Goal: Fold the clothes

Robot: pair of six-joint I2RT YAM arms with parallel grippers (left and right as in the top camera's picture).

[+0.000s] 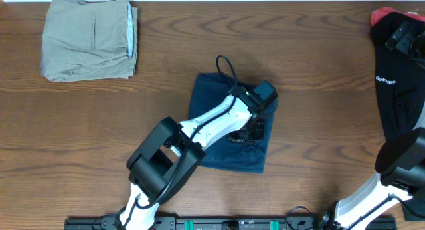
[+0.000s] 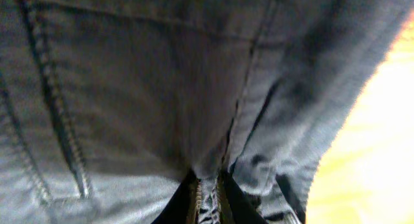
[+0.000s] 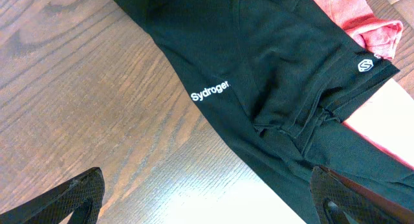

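The dark navy-blue shorts [image 1: 219,97] lie folded in a compact block at the table's middle. My left gripper [image 1: 247,130] rests on their right part and is shut on a pinch of the fabric. In the left wrist view the navy cloth [image 2: 142,88] with its stitched seams fills the frame, and a fold of it is caught between my fingertips [image 2: 208,201]. My right gripper [image 3: 207,198] is open and empty, its fingertips wide apart high above the black garment at the table's right edge.
Folded khaki-beige shorts [image 1: 89,38] with a light-blue lining lie at the far left. A black garment [image 1: 402,77] with white lettering lies at the far right, also in the right wrist view [image 3: 272,75], over a red cloth [image 3: 352,13].
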